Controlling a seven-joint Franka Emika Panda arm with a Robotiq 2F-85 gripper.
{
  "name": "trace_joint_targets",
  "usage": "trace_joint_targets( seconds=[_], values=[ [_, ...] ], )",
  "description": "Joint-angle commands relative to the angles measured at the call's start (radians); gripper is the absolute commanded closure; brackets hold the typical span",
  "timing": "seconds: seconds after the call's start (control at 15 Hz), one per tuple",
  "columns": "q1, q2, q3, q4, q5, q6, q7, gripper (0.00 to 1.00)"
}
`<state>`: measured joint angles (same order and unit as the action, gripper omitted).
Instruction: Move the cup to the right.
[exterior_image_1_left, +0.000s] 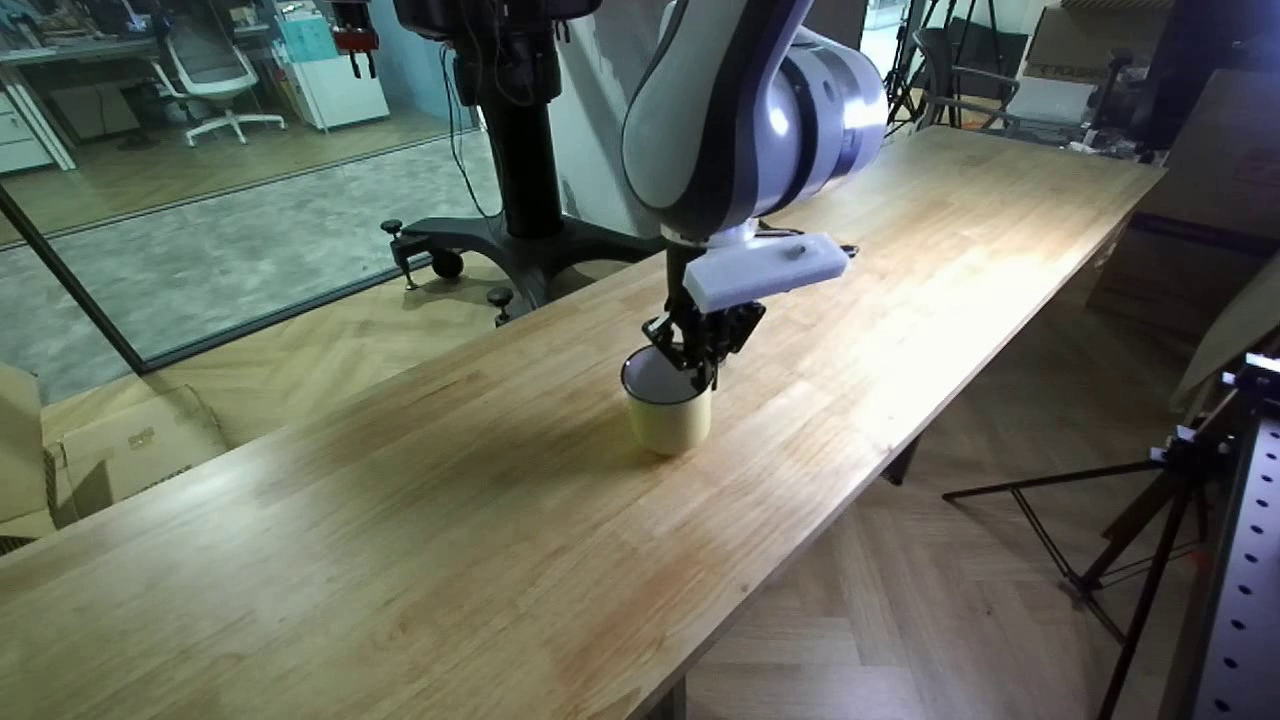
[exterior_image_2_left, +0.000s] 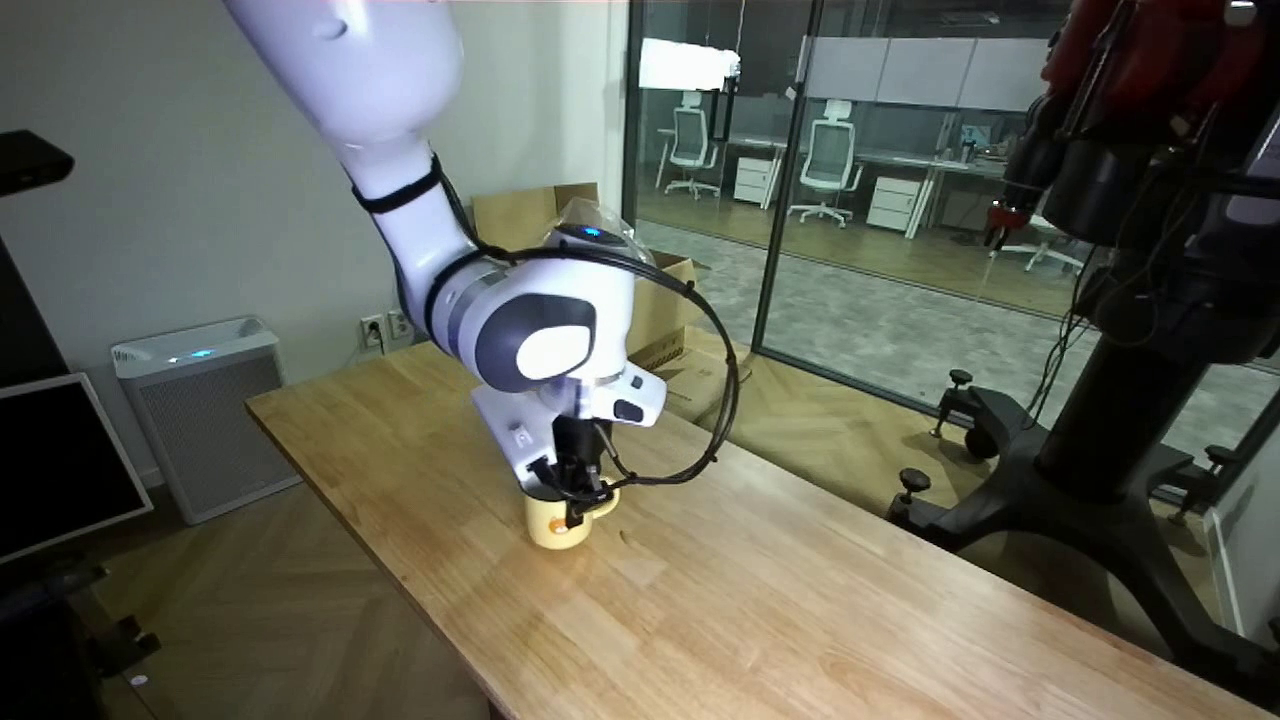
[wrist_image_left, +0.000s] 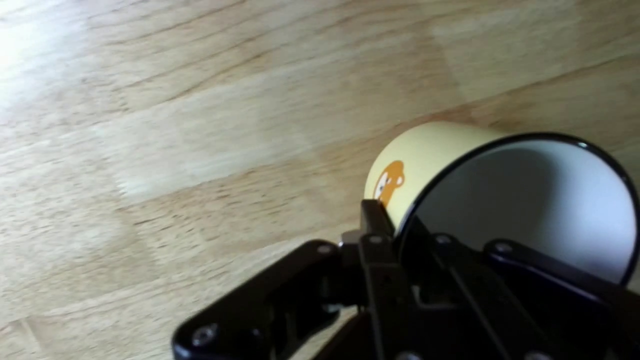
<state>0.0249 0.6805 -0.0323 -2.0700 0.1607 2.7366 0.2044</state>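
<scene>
The cup (exterior_image_1_left: 668, 425) is pale cream-yellow with a dark rim, a whitish inside and an orange animal print. It is upright at the wooden table (exterior_image_1_left: 450, 540), and I cannot tell whether its base touches the wood. In an exterior view the cup (exterior_image_2_left: 545, 528) shows its handle beside my gripper (exterior_image_2_left: 575, 505). My gripper (exterior_image_1_left: 706, 372) points down at the cup's rim. In the wrist view one finger of the gripper (wrist_image_left: 399, 235) is outside the cup (wrist_image_left: 440, 150) and one is inside, closed on its wall. The inner fingertip is partly hidden in shadow.
A black wheeled stand (exterior_image_1_left: 530, 250) is beside the table's long edge, also seen in an exterior view (exterior_image_2_left: 1090, 440). Cardboard boxes (exterior_image_2_left: 665, 300) stand past the table's end. A tripod (exterior_image_1_left: 1180, 470) stands off the opposite edge. A black cable (exterior_image_2_left: 725, 400) loops from the arm.
</scene>
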Motion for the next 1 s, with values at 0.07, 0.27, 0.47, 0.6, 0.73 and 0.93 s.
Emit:
trace_joint_targets(
  seconds=[0.07, 0.27, 0.47, 0.6, 0.73, 0.93],
  values=[
    [-0.052, 0.004, -0.028, 0.065, 0.052, -0.044, 0.06, 0.97],
    [-0.108, 0.012, -0.019, 0.108, 0.104, -0.118, 0.061, 0.97],
    [-0.144, 0.025, -0.023, 0.152, 0.146, -0.159, 0.069, 0.97],
    [-0.149, 0.046, -0.04, 0.183, 0.158, -0.17, 0.094, 0.97],
    [-0.149, 0.074, -0.055, 0.211, 0.159, -0.16, 0.127, 0.97],
    [-0.149, 0.116, -0.07, 0.253, 0.165, -0.165, 0.171, 0.97]
  ],
)
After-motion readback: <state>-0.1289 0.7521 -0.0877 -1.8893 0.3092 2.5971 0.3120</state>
